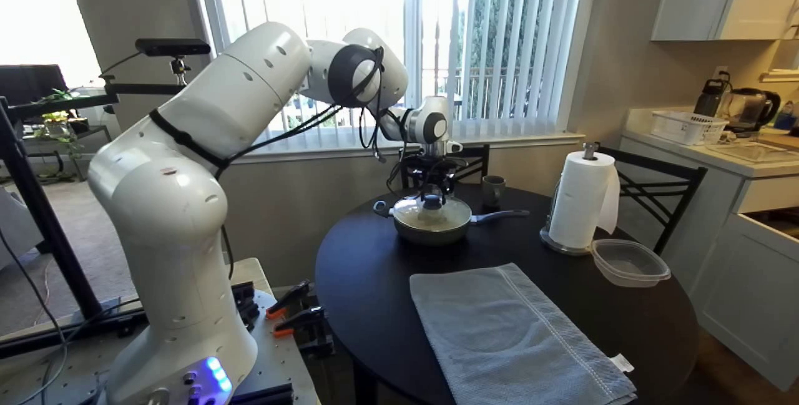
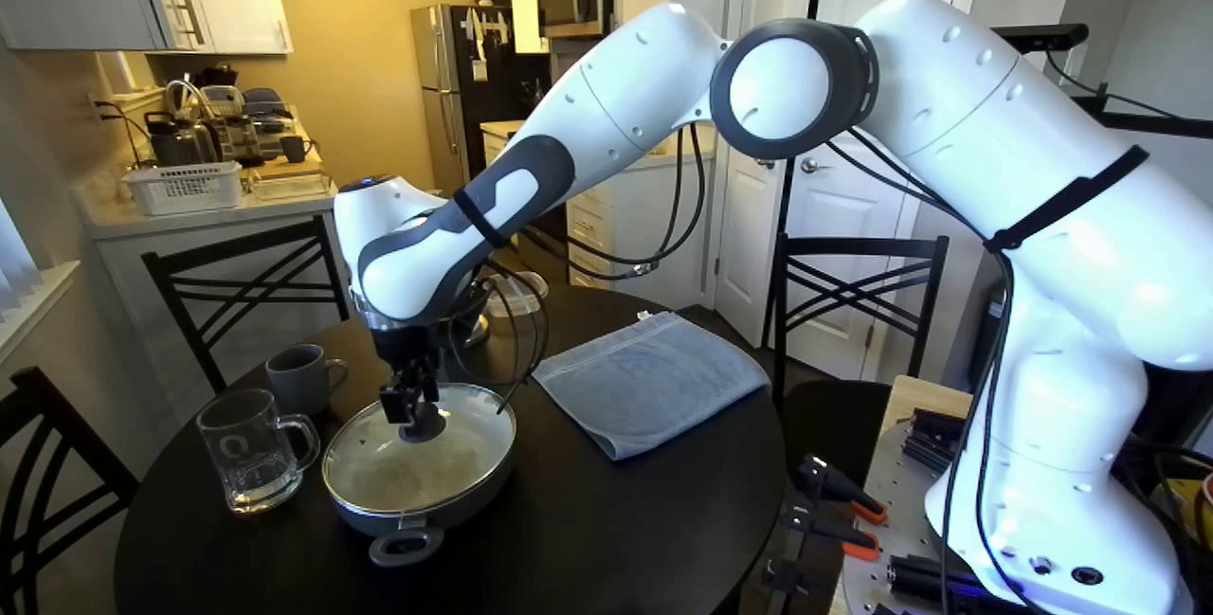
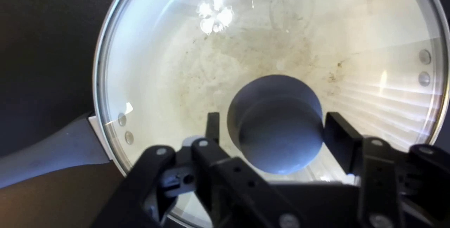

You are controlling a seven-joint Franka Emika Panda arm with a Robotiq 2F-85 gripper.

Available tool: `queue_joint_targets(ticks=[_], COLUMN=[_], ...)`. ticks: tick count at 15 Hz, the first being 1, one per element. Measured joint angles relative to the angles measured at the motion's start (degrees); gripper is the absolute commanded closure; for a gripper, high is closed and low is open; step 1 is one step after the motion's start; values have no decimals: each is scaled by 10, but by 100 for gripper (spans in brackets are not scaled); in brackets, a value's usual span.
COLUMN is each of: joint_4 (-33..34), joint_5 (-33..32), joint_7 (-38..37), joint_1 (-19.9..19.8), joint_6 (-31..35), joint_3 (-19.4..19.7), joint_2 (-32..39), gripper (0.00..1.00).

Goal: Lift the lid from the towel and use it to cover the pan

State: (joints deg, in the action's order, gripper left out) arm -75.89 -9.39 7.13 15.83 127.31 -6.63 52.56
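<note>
The clear-glass lid (image 1: 452,213) lies flat on the dark pan (image 1: 431,236) and covers it; the lid (image 2: 374,478) and pan (image 2: 479,504) also show in an exterior view. In the wrist view the lid (image 3: 197,63) has its metal rim around the pan's edge, and the pan handle (image 3: 66,150) points left. My gripper (image 3: 271,128) is open, its fingers on either side of the dark knob (image 3: 281,140). The left finger is apart from the knob; the right one is touching or very close. The grey-blue towel (image 1: 499,330) lies flat with nothing on it; it also shows in an exterior view (image 2: 654,383).
A glass mug (image 2: 256,454) and a grey mug (image 2: 301,378) stand beside the pan on the dark round table (image 1: 374,305). A paper towel roll (image 1: 580,199) and a clear plastic container (image 1: 629,263) stand near the table's edge. Chairs surround the table.
</note>
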Motion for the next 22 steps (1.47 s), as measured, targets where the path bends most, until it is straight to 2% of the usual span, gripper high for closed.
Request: queue_joint_targets(ticks=[6, 17, 22], joint_4=[-13, -119, -141], joint_5=[-5, -15, -15], joint_7=[-9, -34, -39], joint_1=[2, -4, -6], joint_6=[-7, -18, -17], joint_3=[16, 43, 45], joint_2=[-27, -141, -163], gripper=[0, 0, 0])
